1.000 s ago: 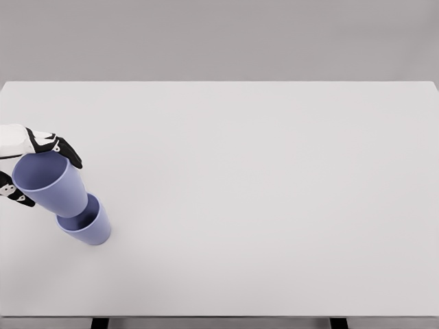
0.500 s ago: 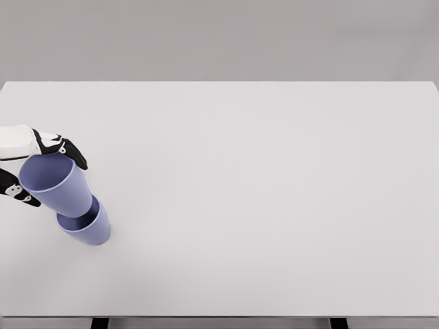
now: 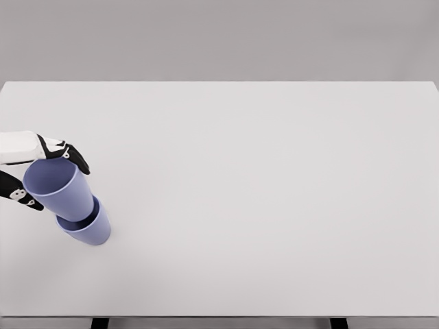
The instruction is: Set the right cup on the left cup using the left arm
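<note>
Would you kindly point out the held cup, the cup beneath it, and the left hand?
held cup (image 3: 60,193): head view, on its outer side wall.
lower cup (image 3: 95,231): head view, on its outer wall.
left hand (image 3: 42,145): head view, on its back.

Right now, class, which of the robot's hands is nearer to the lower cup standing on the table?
Left. The left hand grips the upper cup, whose base sits in the lower cup. The right hand is out of view.
</note>
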You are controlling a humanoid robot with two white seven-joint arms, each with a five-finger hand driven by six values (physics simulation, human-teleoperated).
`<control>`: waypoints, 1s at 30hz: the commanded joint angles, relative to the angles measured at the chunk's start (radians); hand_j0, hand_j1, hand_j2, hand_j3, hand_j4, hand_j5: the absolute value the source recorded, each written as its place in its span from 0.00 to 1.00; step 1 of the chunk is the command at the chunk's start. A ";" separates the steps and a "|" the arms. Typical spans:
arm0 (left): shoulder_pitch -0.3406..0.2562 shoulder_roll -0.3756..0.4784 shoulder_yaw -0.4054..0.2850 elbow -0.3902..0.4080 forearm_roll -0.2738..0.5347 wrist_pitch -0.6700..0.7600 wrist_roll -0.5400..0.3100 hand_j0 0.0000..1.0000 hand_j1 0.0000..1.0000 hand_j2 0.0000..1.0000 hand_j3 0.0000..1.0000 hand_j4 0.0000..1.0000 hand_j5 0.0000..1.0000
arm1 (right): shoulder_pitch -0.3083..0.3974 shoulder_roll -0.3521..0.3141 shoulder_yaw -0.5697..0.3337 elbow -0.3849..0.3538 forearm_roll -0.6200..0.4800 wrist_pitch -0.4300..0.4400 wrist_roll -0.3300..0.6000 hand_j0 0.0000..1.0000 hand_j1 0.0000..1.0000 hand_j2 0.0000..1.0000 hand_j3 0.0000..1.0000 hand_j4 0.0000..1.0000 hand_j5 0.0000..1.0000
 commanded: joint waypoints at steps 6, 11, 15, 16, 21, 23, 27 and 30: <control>0.000 0.000 0.002 0.002 0.005 0.002 0.000 0.56 0.56 0.56 0.56 0.56 0.56 | 0.000 0.000 0.000 0.000 0.000 0.000 0.000 1.00 1.00 1.00 1.00 1.00 1.00; 0.006 -0.002 0.003 0.002 0.003 0.002 0.000 0.63 0.63 0.63 0.63 0.63 0.63 | 0.000 0.000 0.000 0.000 0.000 0.000 0.000 1.00 1.00 1.00 1.00 1.00 1.00; 0.006 0.000 0.009 0.002 -0.012 0.002 0.000 0.78 0.78 0.78 0.78 0.78 0.78 | 0.000 0.000 0.000 0.000 0.000 0.000 0.000 1.00 1.00 1.00 1.00 1.00 1.00; 0.006 0.000 0.011 0.001 -0.012 0.002 0.000 0.80 0.80 0.80 0.80 0.80 0.80 | 0.000 0.000 0.000 0.000 0.000 0.000 0.000 1.00 1.00 1.00 1.00 1.00 1.00; 0.006 0.000 0.016 -0.004 -0.011 0.002 0.000 0.84 0.84 0.84 0.84 0.84 0.84 | 0.000 0.000 0.000 0.000 0.000 0.000 0.000 1.00 1.00 1.00 1.00 1.00 1.00; 0.006 -0.002 0.017 -0.010 -0.011 0.002 0.000 0.84 0.84 0.84 0.84 0.84 0.84 | 0.000 0.000 0.000 0.000 0.000 0.000 0.000 1.00 1.00 1.00 1.00 1.00 1.00; 0.005 -0.002 0.019 -0.011 -0.011 0.002 0.000 0.84 0.84 0.84 0.84 0.84 0.84 | 0.000 0.000 0.000 0.000 0.000 0.000 0.000 1.00 1.00 1.00 1.00 1.00 1.00; 0.005 -0.004 0.019 -0.011 -0.011 0.002 0.000 0.86 0.86 0.86 0.86 0.86 0.86 | 0.000 0.000 0.000 0.000 0.000 0.000 0.000 1.00 1.00 1.00 1.00 1.00 1.00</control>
